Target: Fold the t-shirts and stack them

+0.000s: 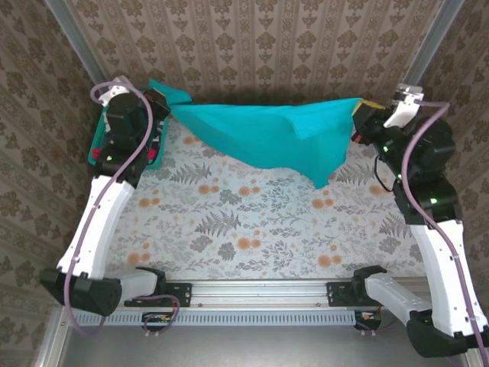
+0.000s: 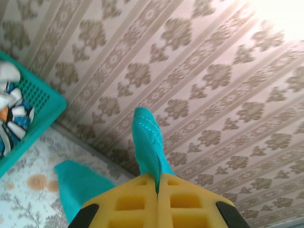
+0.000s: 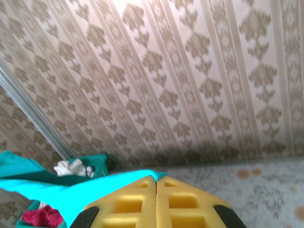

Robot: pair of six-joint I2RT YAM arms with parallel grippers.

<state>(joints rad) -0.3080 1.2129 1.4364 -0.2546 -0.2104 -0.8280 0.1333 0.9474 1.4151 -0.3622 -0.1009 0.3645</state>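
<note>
the teal t-shirt (image 1: 267, 134) hangs stretched across the far side of the table (image 1: 252, 229), lifted off the flowered surface. its two upper ends are caught by the arms, and its lower edge sags to a point right of the middle. at the far left, the left gripper (image 2: 156, 183) has its yellow fingers pressed together, with a fold of the teal cloth sticking up out of the seam between them. at the far right, the right gripper (image 3: 156, 183) is closed as well, fingers meeting, pinching the shirt's other end, which runs off to the left from its tips. behind the left arm sits a teal mesh basket (image 1: 97, 145), with some white cloth (image 3: 71, 167) and red cloth (image 3: 42, 217) bundled inside it.
</note>
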